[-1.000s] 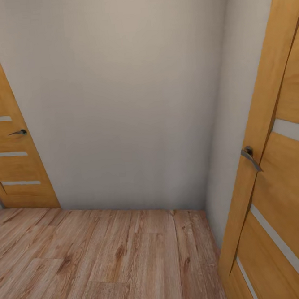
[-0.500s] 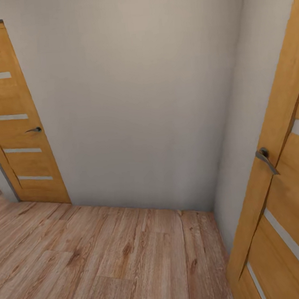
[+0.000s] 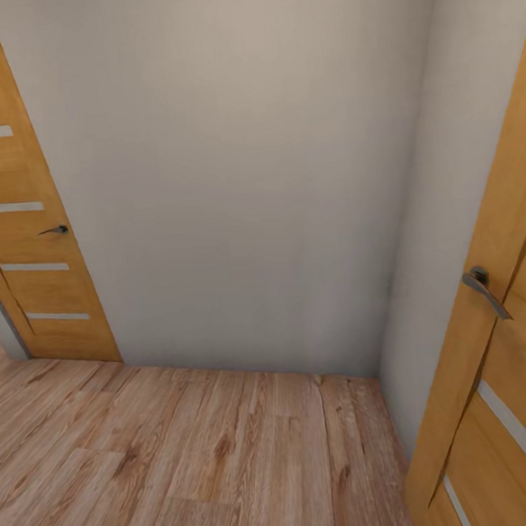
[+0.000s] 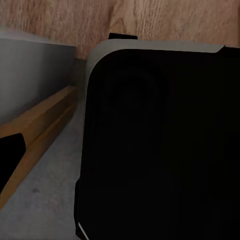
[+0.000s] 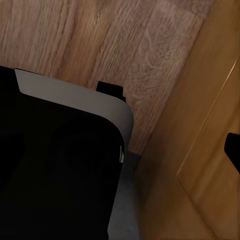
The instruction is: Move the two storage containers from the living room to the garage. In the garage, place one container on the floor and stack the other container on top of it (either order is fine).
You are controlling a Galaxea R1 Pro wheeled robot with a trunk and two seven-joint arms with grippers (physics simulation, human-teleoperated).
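The two storage containers are out of view. I face a hallway corner with a plain pale wall (image 3: 240,178) above light wood-plank flooring (image 3: 191,458). In the left wrist view a dark fingertip (image 4: 10,155) of the left gripper pokes in at the edge, beside my black body (image 4: 160,150). In the right wrist view a dark fingertip (image 5: 233,150) of the right gripper lies against an orange wooden door (image 5: 200,150). Nothing shows between the fingers, and how the jaws stand cannot be read.
A shut orange wooden door (image 3: 30,218) with a metal handle (image 3: 55,229) stands at the left. A second orange door (image 3: 501,371) with a lever handle (image 3: 485,289) angles in close at the right. The wall meets the floor straight ahead, closing off the corner.
The whole picture has slid to the right as the camera turned: the left door shows more fully and the right door sits nearer the frame's edge.
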